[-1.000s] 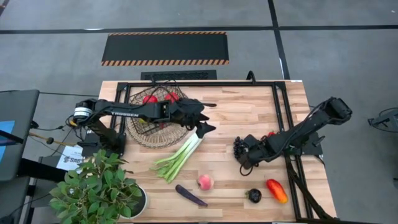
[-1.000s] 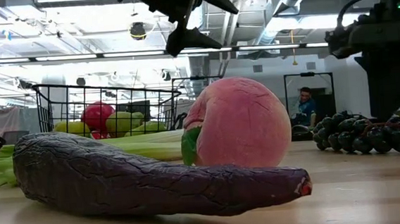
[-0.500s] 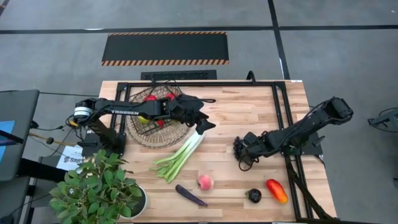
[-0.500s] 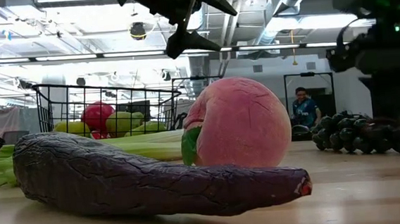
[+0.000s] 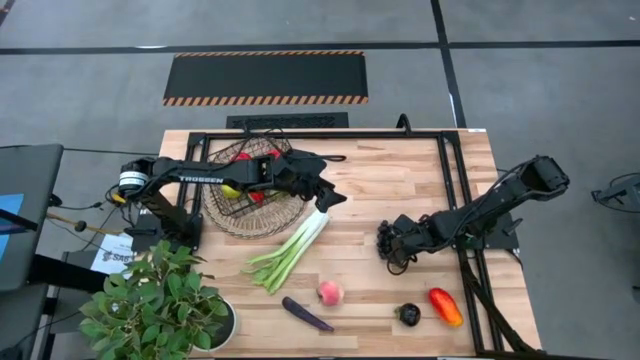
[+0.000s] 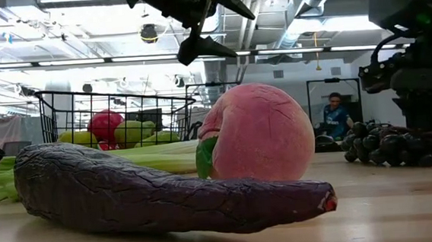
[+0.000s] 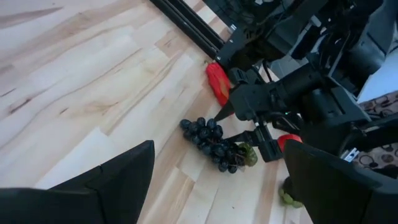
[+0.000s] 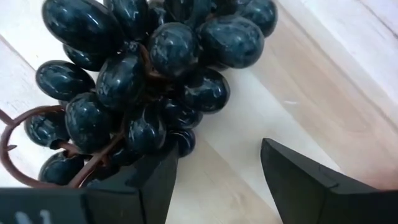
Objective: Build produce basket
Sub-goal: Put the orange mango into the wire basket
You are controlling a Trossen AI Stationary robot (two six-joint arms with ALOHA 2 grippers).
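The dark wire basket (image 5: 245,208) stands at the table's far left with red apples (image 5: 240,158) and green pears (image 6: 129,132) in it. My left gripper (image 5: 325,197) hovers open above the leek's white end (image 5: 315,222), just right of the basket. My right gripper (image 8: 217,174) is open and low at the dark grapes (image 8: 137,68), which lie on the table right of centre; its fingers stand at the bunch's edge (image 7: 239,155). The leek (image 5: 290,250), peach (image 5: 329,292) and aubergine (image 5: 306,314) lie on the table. My right gripper comes at the grapes slanting down from the table's right. One finger (image 8: 158,183) stands right at the bunch's outer grapes (image 8: 180,142); whether it touches them I cannot tell. The grapes rest on the table.
A red-orange pepper (image 5: 445,306) and a small dark fruit (image 5: 408,314) lie near the right near corner, and a red chilli (image 7: 217,84) behind the grapes. The potted plant (image 5: 160,305) fills the near left corner. A black frame (image 5: 450,170) runs along the far and right sides.
My right gripper has come down onto the table at the grapes, as the low view shows. My left gripper has barely moved, still open.
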